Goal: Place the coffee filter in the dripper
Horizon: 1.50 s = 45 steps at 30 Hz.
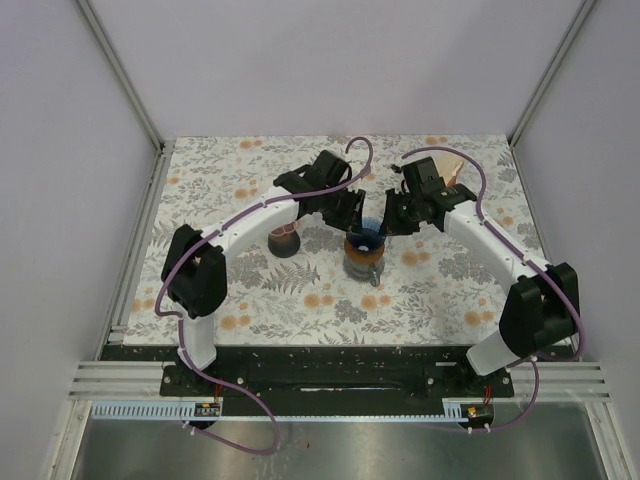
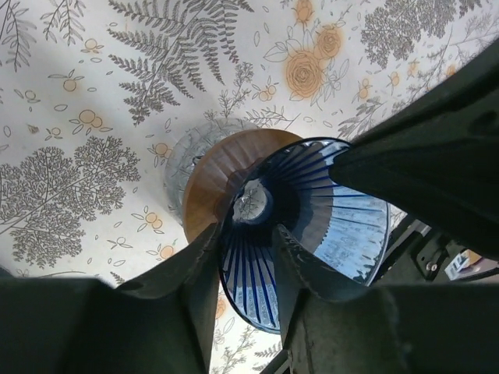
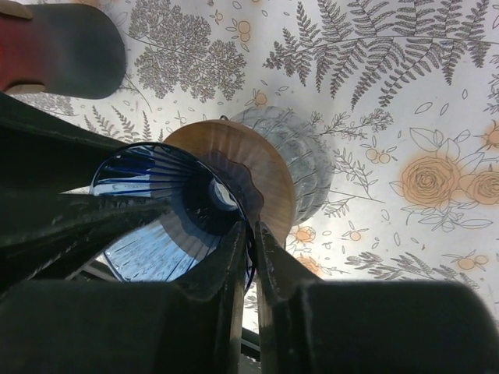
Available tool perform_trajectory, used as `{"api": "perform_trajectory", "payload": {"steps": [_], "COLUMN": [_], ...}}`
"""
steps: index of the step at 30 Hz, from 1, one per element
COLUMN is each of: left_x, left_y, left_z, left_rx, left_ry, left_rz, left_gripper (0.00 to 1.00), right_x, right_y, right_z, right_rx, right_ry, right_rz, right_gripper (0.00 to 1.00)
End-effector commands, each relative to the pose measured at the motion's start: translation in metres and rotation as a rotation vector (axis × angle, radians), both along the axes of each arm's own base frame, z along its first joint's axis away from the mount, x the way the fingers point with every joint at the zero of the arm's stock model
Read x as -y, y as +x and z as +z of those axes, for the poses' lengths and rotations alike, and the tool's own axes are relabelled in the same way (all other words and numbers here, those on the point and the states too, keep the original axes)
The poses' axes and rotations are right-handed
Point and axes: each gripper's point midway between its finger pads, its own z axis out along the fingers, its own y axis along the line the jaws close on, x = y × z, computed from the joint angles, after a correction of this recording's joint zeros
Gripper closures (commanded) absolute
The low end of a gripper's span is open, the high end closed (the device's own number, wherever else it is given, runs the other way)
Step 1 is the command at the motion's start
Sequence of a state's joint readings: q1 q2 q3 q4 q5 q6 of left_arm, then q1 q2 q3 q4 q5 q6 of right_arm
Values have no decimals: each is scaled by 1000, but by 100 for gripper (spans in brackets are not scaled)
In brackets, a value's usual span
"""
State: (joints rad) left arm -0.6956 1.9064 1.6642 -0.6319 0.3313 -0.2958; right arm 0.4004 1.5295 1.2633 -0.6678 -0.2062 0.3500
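Observation:
The blue ribbed glass dripper (image 1: pixel 366 237) sits on a glass carafe with a wooden collar (image 1: pixel 364 266) at mid-table. My left gripper (image 1: pixel 350 215) straddles the dripper's (image 2: pixel 312 226) near rim; the left gripper (image 2: pixel 248 234) is open, one finger outside the wall and one inside, with slack round the glass. From the other side my right gripper (image 1: pixel 392 222) pinches the dripper (image 3: pixel 164 210); the right gripper (image 3: pixel 251 226) has its fingers almost together on the rim. Inside the cone I see bare glass. A pale beige piece, probably the coffee filter (image 1: pixel 449 167), lies behind the right arm, partly hidden.
A dark reddish-brown cup (image 1: pixel 285 241) stands left of the carafe, under the left arm, and shows at the top left of the right wrist view (image 3: pixel 66 47). The floral tablecloth (image 1: pixel 440 290) covers the table. White walls close off the back and sides.

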Motion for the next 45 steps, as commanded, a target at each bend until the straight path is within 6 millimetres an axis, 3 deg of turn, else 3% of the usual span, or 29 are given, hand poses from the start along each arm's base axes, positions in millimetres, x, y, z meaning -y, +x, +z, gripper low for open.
{"api": "perform_trajectory", "payload": {"steps": [1,9,18,22,27,30,32,36,41,45], "left_x": [21,20,12,4,-12,-33,-53,-101,-161,-189], "left_y": [-1,7,16,15,-4,-16,-19,-7,18,34], "left_z": [41,54,72,99,156,187,198,195,181,168], "left_rx": [98,138,186,268,435,525,569,583,556,556], "left_ry": [-60,-57,-54,-53,-90,-100,-72,-40,-40,-26], "left_rz": [-76,-78,-67,-112,-232,-270,-266,-179,-45,38], "left_gripper": [61,44,32,31,25,18,16,15,15,15], "right_x": [-4,-10,-4,26,91,126,146,182,183,181], "right_y": [-7,-1,11,29,70,97,116,150,185,209], "right_z": [-7,22,50,77,114,111,102,83,76,68], "right_rx": [-46,13,89,205,353,370,356,328,332,333], "right_ry": [-22,6,-40,-154,-150,-184,-202,-251,-257,-254], "right_rz": [36,68,85,-9,-242,-354,-412,-516,-484,-485], "right_gripper": [81,53,37,39,53,57,51,43,49,60]}}
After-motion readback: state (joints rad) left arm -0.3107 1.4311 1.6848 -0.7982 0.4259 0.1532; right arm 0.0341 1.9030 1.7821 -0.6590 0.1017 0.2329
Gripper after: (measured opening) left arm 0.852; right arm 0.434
